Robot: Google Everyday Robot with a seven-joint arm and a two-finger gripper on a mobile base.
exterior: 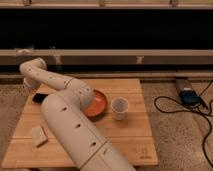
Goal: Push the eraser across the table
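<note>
The eraser (pixel 39 98), a small flat black block, lies near the far left edge of the light wooden table (pixel 125 142). My white arm runs from the bottom of the view up over the table's left half and bends at the far left. The gripper (pixel 29 86) hangs at the end of that bend, shut, just behind and to the left of the eraser. I cannot tell whether it touches the eraser. The arm hides part of the table top behind it.
An orange bowl (pixel 98 105) sits mid-table, partly behind the arm, with a white cup (pixel 120 108) to its right. A pale beige block (pixel 38 135) lies at the front left. Black cables and a blue device (pixel 189 96) lie on the floor to the right.
</note>
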